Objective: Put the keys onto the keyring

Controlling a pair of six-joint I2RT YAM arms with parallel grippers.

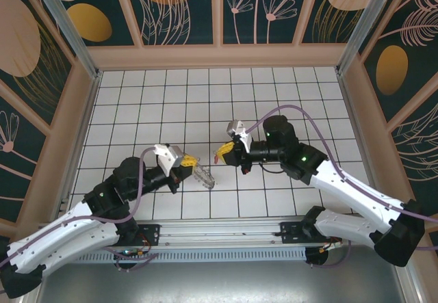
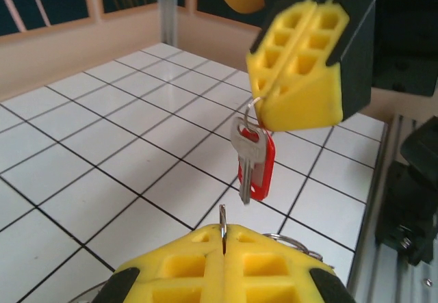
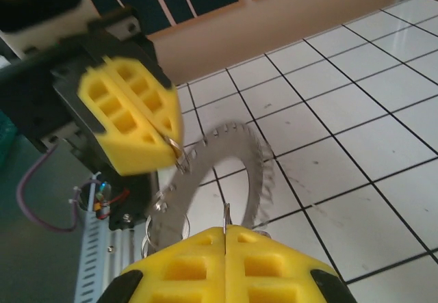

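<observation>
LEFT TO RIGHT: At left centre of the overhead frame, the left gripper (image 1: 186, 161) is clenched on the keyring (image 1: 204, 176). The ring juts from its fingertips toward lower right. In the right wrist view the ring hangs at centre frame as a flat, toothed arc, raised off the white tiled table (image 1: 205, 91) and pinched at its upper left. Just right of it overhead, the right gripper (image 1: 222, 154) is also closed, nipping a thin wire loop (image 2: 250, 107) from which the key (image 2: 245, 154) dangles. In the left wrist view the key hangs right of centre, blade down, its long axis near vertical and its red head behind it. The two sets of fingertips face each other, near but apart, and the keyring's free end lies below and left of the right gripper. The coming move looks to depend on bringing the key's loop down and left to the ring's wire edge, and the right arm, carrying the key, is best placed to do it.
</observation>
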